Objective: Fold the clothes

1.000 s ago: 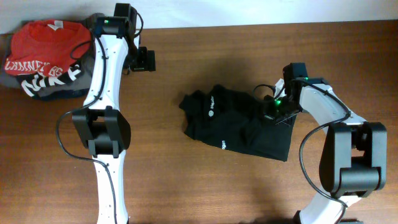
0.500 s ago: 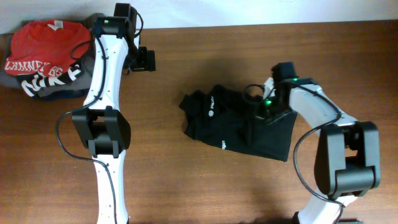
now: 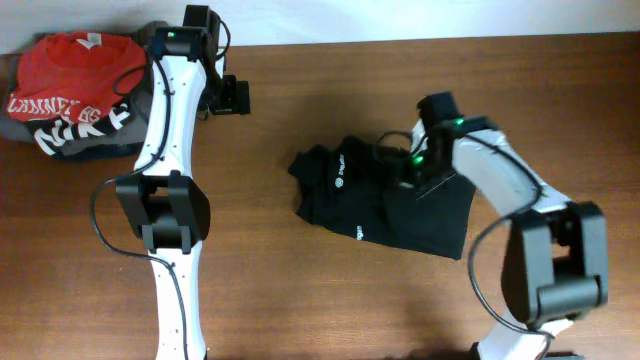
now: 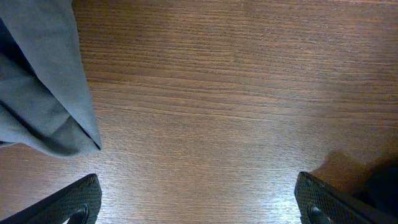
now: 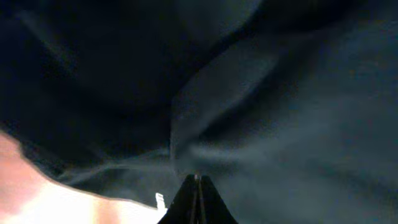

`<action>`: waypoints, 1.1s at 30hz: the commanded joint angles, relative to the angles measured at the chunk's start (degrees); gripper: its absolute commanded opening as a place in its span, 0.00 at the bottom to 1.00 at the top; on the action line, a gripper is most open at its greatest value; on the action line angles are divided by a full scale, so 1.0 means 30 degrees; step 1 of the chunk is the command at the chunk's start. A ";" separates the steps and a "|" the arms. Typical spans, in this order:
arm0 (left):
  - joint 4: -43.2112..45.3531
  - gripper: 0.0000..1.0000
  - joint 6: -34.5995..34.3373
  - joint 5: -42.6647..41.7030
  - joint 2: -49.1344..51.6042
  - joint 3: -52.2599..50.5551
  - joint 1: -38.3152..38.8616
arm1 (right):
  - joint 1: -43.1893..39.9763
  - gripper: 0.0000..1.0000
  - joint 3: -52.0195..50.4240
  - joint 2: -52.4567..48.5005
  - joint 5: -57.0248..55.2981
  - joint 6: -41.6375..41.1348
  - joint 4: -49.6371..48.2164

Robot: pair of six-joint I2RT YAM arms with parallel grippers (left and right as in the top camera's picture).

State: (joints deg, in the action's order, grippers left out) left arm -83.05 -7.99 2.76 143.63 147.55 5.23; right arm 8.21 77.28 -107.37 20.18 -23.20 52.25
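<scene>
At the far left a red shirt [image 3: 65, 62] lies on a grey garment [image 4: 43, 81], well apart from the work. Near that pile the left pincer [image 4: 198, 200] hangs released over bare counter [image 3: 260, 260], holding nothing. The black garment [image 3: 360, 205] lies crumpled at mid-counter, its long axis running left to right, with the logo toward the left end. The right pincer [image 3: 410, 168] is shut on nothing above the middle of the garment, and the cloth spreads left and right beneath it. The right arm is plainly the nearer one. The cloth probably wants folding leftward or nearward. Open counter lies on every side, widest on the left side.
</scene>
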 commanded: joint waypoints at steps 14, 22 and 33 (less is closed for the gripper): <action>0.0182 0.99 0.1698 -0.2820 0.0357 0.0153 -0.0015 | -0.3869 0.99 0.3104 0.2135 -0.4102 0.1661 0.4626; -0.1559 0.99 0.6892 -1.1038 0.2470 0.0146 -0.0073 | -0.4029 0.99 0.3082 0.2135 -0.4444 0.1668 0.4670; -0.3257 0.99 0.8874 -1.5322 0.4022 -0.1639 0.0029 | -0.4029 0.99 0.3053 0.2135 -0.4459 0.1668 0.4605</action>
State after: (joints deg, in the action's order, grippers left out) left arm -92.58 15.42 -37.91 152.94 145.40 5.23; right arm -3.77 86.21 -101.21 7.92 -18.79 66.02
